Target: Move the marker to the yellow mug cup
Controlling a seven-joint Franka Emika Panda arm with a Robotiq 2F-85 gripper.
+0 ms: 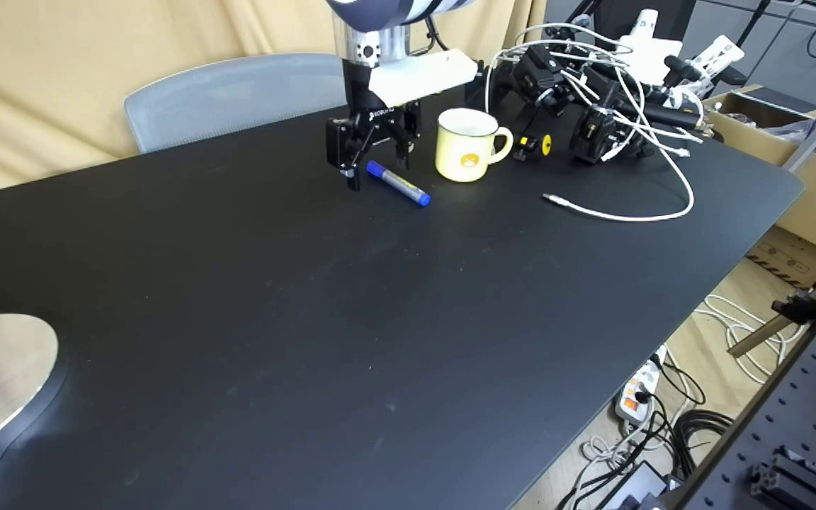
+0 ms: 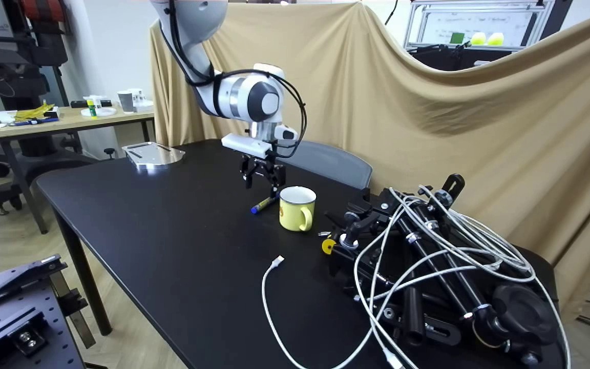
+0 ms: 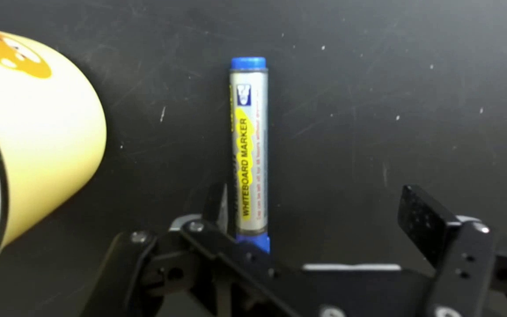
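Observation:
The blue-capped marker (image 1: 399, 184) lies flat on the black table, and also shows in an exterior view (image 2: 265, 204). In the wrist view the marker (image 3: 250, 154) points up the picture, with its lower blue end partly hidden by the gripper's linkage. My gripper (image 3: 317, 211) is open and empty above the table. The marker shows between its fingers, close to the left finger. The gripper also shows in both exterior views (image 1: 378, 170) (image 2: 261, 187), over the marker's far end. The yellow mug cup (image 1: 459, 150) stands upright beside the marker (image 2: 291, 218), at the left edge of the wrist view (image 3: 55, 132).
A tangle of black hardware (image 2: 418, 277) and white cables lies beyond the mug's handle side. A loose white cable end (image 1: 620, 214) reaches across the table near the mug. A metal plate (image 1: 4, 361) sits at the table's far end. A grey chair (image 1: 238, 99) stands behind.

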